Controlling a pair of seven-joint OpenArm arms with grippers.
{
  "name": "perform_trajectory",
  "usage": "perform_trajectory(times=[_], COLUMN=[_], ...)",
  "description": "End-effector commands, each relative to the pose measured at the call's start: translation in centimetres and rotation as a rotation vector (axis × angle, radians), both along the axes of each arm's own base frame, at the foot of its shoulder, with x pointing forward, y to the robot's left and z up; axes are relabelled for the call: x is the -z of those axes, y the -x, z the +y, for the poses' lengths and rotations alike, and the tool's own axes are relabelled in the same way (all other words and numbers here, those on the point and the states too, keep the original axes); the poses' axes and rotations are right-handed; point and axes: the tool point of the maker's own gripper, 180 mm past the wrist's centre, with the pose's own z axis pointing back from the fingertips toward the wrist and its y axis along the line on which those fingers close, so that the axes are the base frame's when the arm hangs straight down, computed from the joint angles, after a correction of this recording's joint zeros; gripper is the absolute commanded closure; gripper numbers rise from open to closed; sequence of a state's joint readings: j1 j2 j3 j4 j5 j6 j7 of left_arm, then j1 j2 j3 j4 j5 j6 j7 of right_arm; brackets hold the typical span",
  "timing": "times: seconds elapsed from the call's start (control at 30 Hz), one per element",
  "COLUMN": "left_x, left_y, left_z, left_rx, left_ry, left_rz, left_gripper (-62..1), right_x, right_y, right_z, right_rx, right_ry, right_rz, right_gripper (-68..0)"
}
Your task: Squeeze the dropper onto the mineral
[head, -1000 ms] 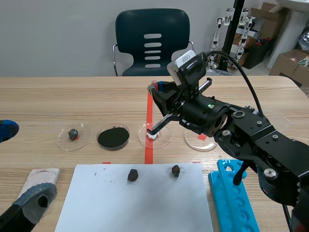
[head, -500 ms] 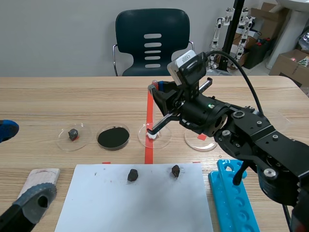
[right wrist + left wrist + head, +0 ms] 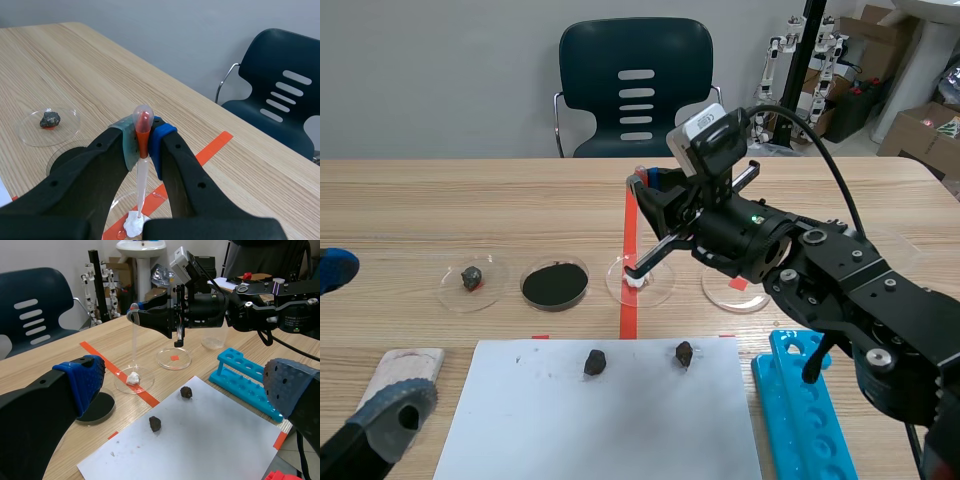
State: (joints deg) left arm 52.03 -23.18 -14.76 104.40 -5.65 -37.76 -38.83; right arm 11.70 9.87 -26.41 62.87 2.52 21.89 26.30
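Observation:
My right gripper (image 3: 650,186) (image 3: 142,145) is shut on a clear dropper (image 3: 638,230) (image 3: 134,340) (image 3: 142,150) with red liquid in its bulb. The dropper hangs tip down over a white mineral (image 3: 634,282) (image 3: 133,378) (image 3: 134,223). That mineral lies in a clear petri dish (image 3: 660,290) (image 3: 120,386) on the orange tape line. The tip is at or just above the mineral; I cannot tell if they touch. My left gripper (image 3: 360,345) (image 3: 184,381) stands open, high at the near left, far from the dish.
Two dark rocks (image 3: 595,362) (image 3: 684,352) lie on white paper (image 3: 600,430). To the left are a dish of black powder (image 3: 555,284) and a dish with a grey rock (image 3: 471,278). An empty dish (image 3: 735,292), a blue tube rack (image 3: 810,410) and a white streak plate are nearby.

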Motion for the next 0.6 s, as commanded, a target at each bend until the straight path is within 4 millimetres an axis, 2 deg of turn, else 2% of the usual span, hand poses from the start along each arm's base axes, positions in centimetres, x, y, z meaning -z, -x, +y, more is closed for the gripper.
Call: perform_trajectory(times=[0.0, 0.43, 0.57], left_x=[-0.89, -0.89, -0.89], left_y=[-0.11, -0.11, -0.11], left_z=[0.01, 0.01, 0.01], left_rx=[-0.004, -0.004, -0.004], left_ry=[0.021, 0.021, 0.021], left_rz=[-0.024, -0.024, -0.024], left_gripper=[-62.3, -62.3, -62.3], right_x=[-1.50, -1.54, -2.22], right_y=[-0.68, -0.69, -0.70], right_z=[-0.03, -0.05, -0.25], right_rx=[-0.001, 0.000, 0.000], right_ry=[-0.016, -0.020, -0.054], right_rz=[-0.039, -0.039, -0.038], right_gripper=[-0.4, -0.4, -0.4])
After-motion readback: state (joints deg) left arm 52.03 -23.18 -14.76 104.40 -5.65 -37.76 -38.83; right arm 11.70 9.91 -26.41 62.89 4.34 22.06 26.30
